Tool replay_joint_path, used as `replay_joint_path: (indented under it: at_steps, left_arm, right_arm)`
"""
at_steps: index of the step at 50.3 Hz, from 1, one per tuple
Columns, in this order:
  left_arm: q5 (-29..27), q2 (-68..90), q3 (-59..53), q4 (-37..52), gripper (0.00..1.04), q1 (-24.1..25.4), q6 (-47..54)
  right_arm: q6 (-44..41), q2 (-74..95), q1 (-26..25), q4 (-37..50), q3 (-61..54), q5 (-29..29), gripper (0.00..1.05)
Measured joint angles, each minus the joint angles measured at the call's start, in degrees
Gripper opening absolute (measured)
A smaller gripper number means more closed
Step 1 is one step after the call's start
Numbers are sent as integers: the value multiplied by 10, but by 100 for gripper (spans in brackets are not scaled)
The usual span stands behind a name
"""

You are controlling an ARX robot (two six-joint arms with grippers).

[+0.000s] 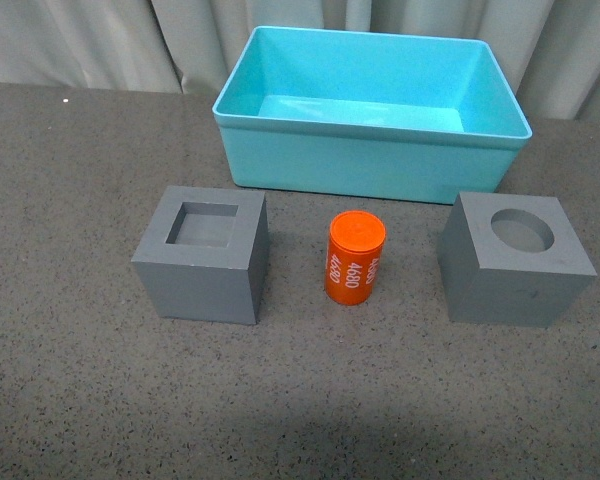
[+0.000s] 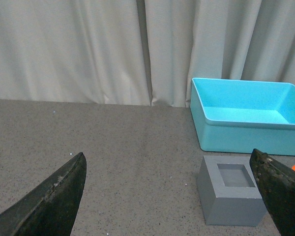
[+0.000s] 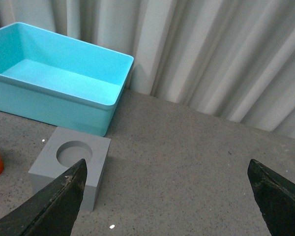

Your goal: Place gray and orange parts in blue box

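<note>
In the front view the blue box stands far and central. Just nearer sit the square-recess cube at left, the orange cylinder in the middle and the round-recess cube at right, with neither arm showing. In the left wrist view the left gripper is spread wide and empty, and the square-recess cube lies ahead of it, toward the cylinder's side, so this arm looks nearer to it. In the right wrist view the right gripper gapes wide and empty, with the round-recess cube ahead, toward the row's middle.
</note>
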Motion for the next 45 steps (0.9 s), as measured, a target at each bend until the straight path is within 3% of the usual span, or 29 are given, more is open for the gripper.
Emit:
replay_joint_path:
  at_steps: [11,31,45]
  left_arm:
    - [0,0,0,0,98,0,0]
    - [0,0,0,0,98,0,0]
    - [0,0,0,0,98,0,0]
  right_arm:
    - [30,281,-2,97,85,-10,95]
    - [152,625,23,-10,303,-24,95]
    - [181,699,26,-57,356,-29,95]
